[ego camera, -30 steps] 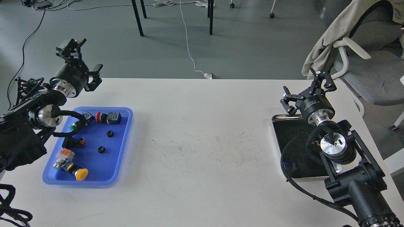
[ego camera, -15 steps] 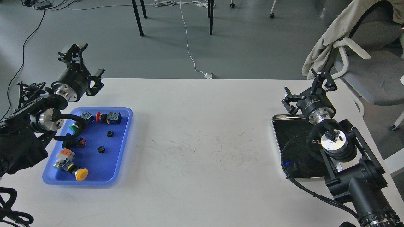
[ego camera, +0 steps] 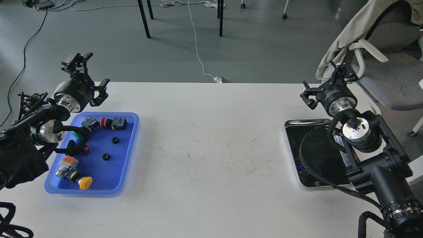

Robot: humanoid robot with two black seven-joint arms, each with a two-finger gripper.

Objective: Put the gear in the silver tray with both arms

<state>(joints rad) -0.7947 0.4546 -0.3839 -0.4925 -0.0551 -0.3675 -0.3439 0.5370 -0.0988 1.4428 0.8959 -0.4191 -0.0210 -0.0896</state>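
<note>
Two small black gears (ego camera: 115, 140) (ego camera: 105, 156) lie in the blue tray (ego camera: 131, 138) at the left of the table. The silver tray (ego camera: 292, 123) sits at the right, its dark bottom partly hidden by my right arm. My left gripper (ego camera: 91, 71) is open and empty, above the table's far left corner just beyond the blue tray. My right gripper (ego camera: 325, 82) is open and empty, above the table just beyond the silver tray's far edge.
The blue tray also holds a red button (ego camera: 103, 123), a yellow button (ego camera: 85, 182), a green button (ego camera: 76, 135) and an orange-white part (ego camera: 68, 162). A chair with a beige cloth (ego camera: 343, 39) stands by the table's right corner.
My right gripper has moved away from me, from over the silver tray's far rim to beyond it. My left gripper has come down a little and shifted slightly right. Both stay open.
</note>
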